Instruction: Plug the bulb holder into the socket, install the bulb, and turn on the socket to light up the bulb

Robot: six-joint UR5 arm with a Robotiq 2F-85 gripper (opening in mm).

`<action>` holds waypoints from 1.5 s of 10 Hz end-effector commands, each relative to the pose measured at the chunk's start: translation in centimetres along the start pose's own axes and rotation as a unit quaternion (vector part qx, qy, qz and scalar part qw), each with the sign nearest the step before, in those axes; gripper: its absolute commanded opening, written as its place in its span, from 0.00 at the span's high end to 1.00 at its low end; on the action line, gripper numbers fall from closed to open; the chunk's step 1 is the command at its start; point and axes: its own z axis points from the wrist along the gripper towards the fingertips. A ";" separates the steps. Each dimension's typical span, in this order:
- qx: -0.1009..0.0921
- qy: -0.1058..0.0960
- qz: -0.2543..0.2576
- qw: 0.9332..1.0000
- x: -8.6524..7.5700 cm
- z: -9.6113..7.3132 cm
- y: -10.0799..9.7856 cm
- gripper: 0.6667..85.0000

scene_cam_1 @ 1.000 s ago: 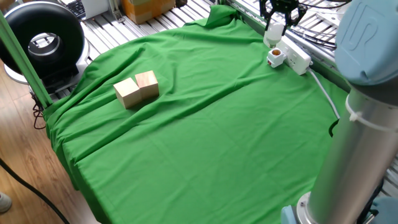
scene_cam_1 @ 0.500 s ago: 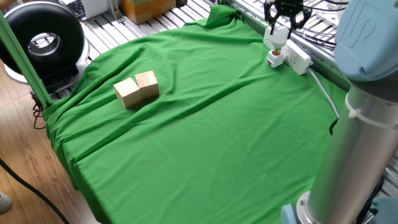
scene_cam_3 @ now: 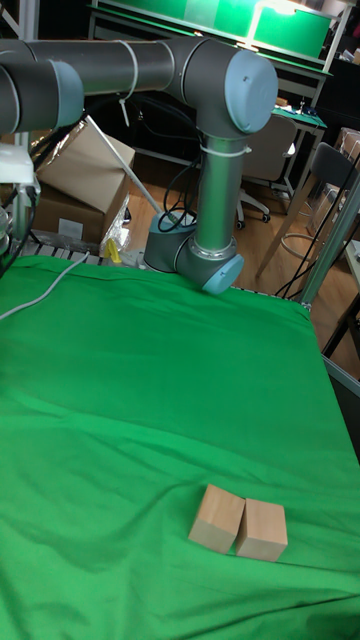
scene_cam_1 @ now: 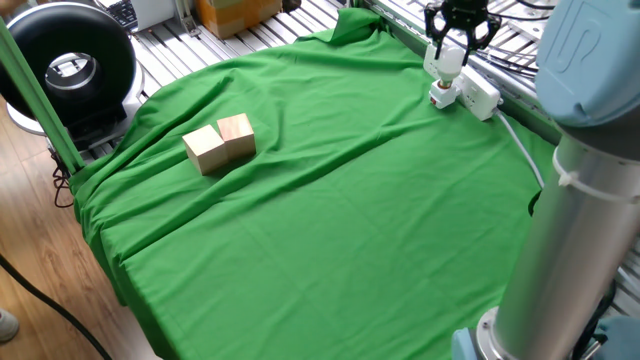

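Since a second ago the gripper [scene_cam_1: 449, 44] has come down a bit and shifted right, so the bulb [scene_cam_1: 447, 61] now sits right on top of the holder [scene_cam_1: 441, 95] instead of hanging above and left of it. The orange opening you could see before is now covered by the bulb. Blocks [scene_cam_1: 220, 142] haven't budged.

Writing: only thing readable is the UR logo on the blue cap of the arm [scene_cam_1: 580, 45] in the fixed view, and even that is partly cut off.

Gripper is black, fingers narrowly apart and clamped on the upper part of the bulb, holding it upright. The bulb's lower end meets the holder; can't tell how far in it is.

The holder is plugged into the socket [scene_cam_1: 473, 90], which lies at the far right edge of the green cloth [scene_cam_1: 330, 210], its cable [scene_cam_1: 525, 150] trailing toward the arm

In the tall view the gripper is out of frame
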 end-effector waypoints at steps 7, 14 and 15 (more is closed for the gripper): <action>0.004 0.005 0.004 1.000 -0.9 -1.6 -1.4 1.00; 0.052 -0.006 0.091 0.994 -0.7 -1.8 -4.3 1.00; 0.041 -0.023 0.062 0.997 0.3 -1.7 -4.8 1.00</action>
